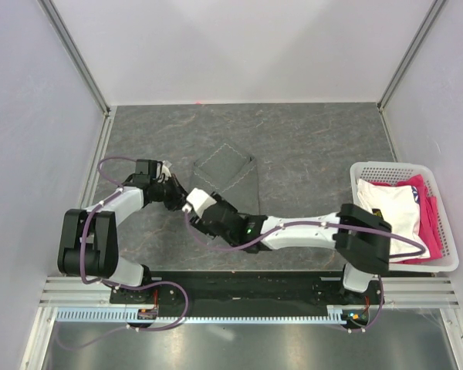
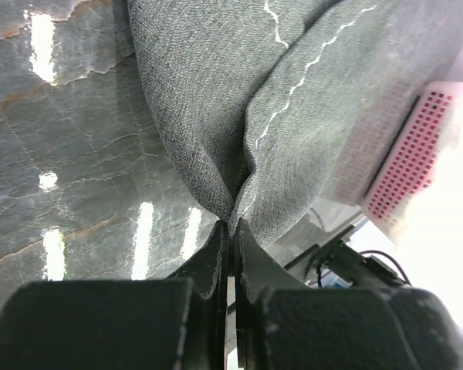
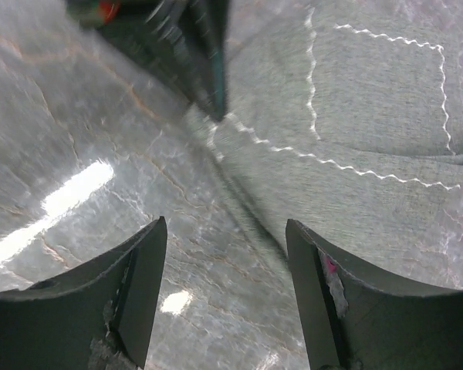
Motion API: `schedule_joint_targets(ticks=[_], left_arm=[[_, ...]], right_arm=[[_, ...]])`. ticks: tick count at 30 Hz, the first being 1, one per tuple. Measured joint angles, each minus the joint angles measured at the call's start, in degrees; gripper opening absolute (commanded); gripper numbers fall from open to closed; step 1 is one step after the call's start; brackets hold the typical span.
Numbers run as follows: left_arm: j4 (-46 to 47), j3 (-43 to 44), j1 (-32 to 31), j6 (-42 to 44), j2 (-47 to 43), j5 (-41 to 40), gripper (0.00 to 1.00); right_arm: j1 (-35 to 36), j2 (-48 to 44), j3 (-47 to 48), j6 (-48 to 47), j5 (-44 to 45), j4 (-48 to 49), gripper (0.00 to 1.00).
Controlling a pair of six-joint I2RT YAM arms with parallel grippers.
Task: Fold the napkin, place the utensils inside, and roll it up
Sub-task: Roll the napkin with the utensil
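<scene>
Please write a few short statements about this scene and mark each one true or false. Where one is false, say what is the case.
1. The left gripper is shut on the dark grey cloth napkin. True.
2. The right gripper pinches the napkin too. False: its jaws stand open and hold nothing.
3. The white plastic basket holds a white fabric and a pink fabric. True.
4. The napkin lies inside the basket. False: it is on the grey table, left of the basket.
</scene>
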Motion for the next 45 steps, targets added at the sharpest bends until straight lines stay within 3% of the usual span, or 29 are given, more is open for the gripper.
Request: schedule_joint_targets(ticks=[8, 19, 25, 29, 33, 35, 36, 37, 40, 45], left_arm=[[-0.5, 0.0, 1.4, 0.1, 0.2, 2.4, 0.02], [-1.8, 0.3, 2.9, 0.7, 1.2, 4.0, 0.02], [-2.2, 0.6, 3.2, 1.1, 1.7, 4.8, 0.02], [-2.3, 0.8, 3.5, 1.3, 1.8, 4.9, 0.02], [-2.3, 0.9, 3.7, 1.5, 2.4, 5.1, 0.02], [-2.3, 0.9, 3.8, 1.7, 2.8, 5.2, 0.18], [-2.3, 0.9, 3.8, 1.7, 3.0, 5.2, 0.27], [-2.3, 0.9, 3.8, 1.8, 3.2, 5.2, 0.42], [-2.0, 0.8, 3.8, 1.7, 3.0, 4.9, 0.67], [0.4, -2.3, 4.4, 0.0, -1.1, 1.6, 0.75]], right_arm=[[3.3, 10.4, 0.0, -8.3, 9.0, 6.6, 0.73], [3.4, 14.7, 0.2, -16.9, 14.1, 15.1, 0.74], [2.8, 18.4, 0.2, -19.7, 14.7, 16.9, 0.66], [1.3, 19.1, 0.2, -20.9, 14.7, 17.9, 0.51], [-0.4, 19.3, -1.2, -22.6, 14.1, 19.4, 0.43], [-0.8, 19.3, -1.8, -23.6, 13.6, 20.3, 0.30], [-0.9, 19.3, -2.1, -24.1, 12.9, 20.5, 0.28], [-0.9, 19.3, -2.4, -24.5, 12.1, 20.5, 0.26], [-0.9, 19.1, -2.3, -25.8, 9.7, 19.2, 0.19], [-2.0, 18.9, 1.2, -26.2, 4.6, 12.3, 0.13]])
